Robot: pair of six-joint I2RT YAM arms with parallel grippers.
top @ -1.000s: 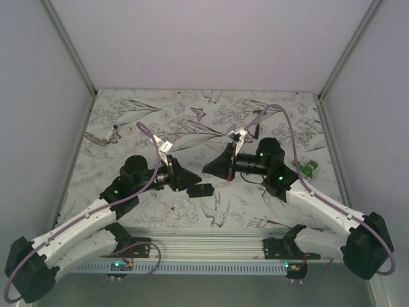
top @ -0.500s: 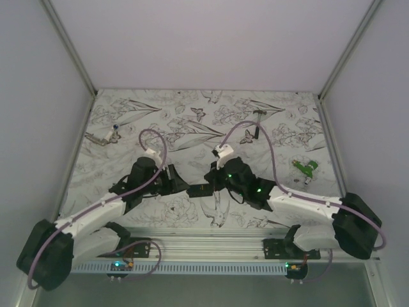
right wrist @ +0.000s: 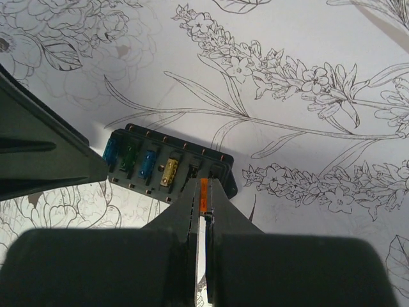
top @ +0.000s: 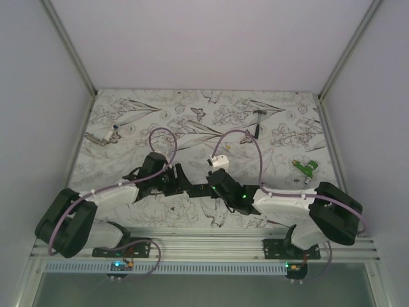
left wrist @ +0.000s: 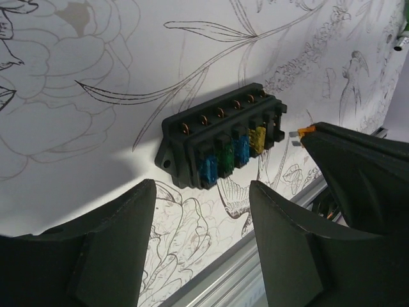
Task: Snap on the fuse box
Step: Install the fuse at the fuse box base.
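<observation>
Fuse box (top: 199, 190) at 6 o'clock on the tabletop (top: 275, 121), flanked by both arms

Left jaws stand spread and empty at its 9 o'clock, touching nothing, probably to grip the box and hold it steady; right jaws at its 3 o'clock are pinched on a thin orange fuse (right wrist: 203, 195), aimed, it seems, at a vacant end slot; the box is black, with blue, green, blue and yellow fuses seated in a row beside small brass terminals.

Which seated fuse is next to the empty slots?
The yellow fuse, last in the fuse box row; the green fuse and both blue fuses sit beyond it.
</observation>
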